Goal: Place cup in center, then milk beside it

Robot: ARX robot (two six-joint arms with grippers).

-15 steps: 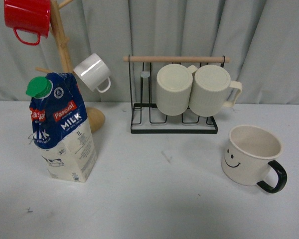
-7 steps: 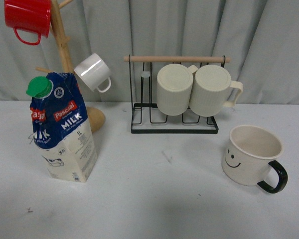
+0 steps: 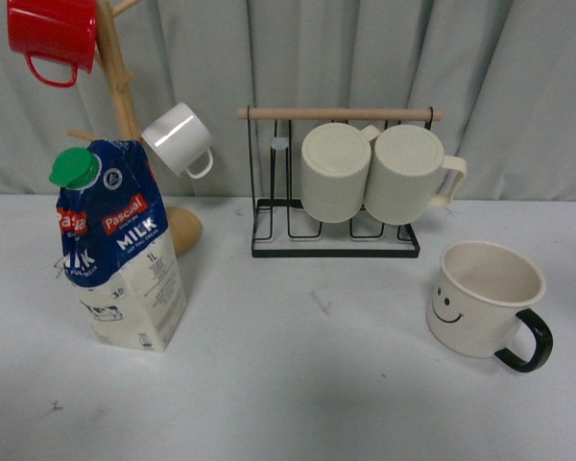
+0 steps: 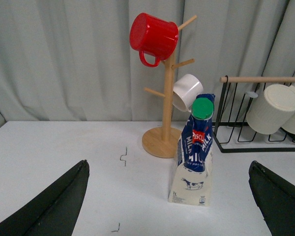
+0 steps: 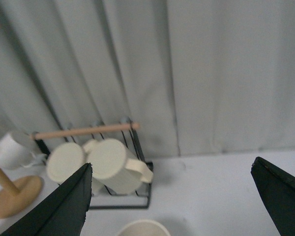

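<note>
The cup (image 3: 483,298), a cream mug with a black handle and a smiley face, stands upright at the right of the white table. Only its rim (image 5: 136,228) shows in the right wrist view. The milk (image 3: 122,252), a blue-topped carton with a green cap, stands at the left; it also shows in the left wrist view (image 4: 193,153). My left gripper (image 4: 169,196) is open and empty, short of the carton. My right gripper (image 5: 171,194) is open and empty, short of the cup and higher than it. Neither arm shows in the front view.
A wooden mug tree (image 3: 127,106) behind the carton holds a red mug (image 3: 53,36) and a small white mug (image 3: 178,139). A black wire rack (image 3: 336,230) at the back holds two ribbed cream mugs (image 3: 370,173). A grey curtain (image 3: 518,86) closes the back.
</note>
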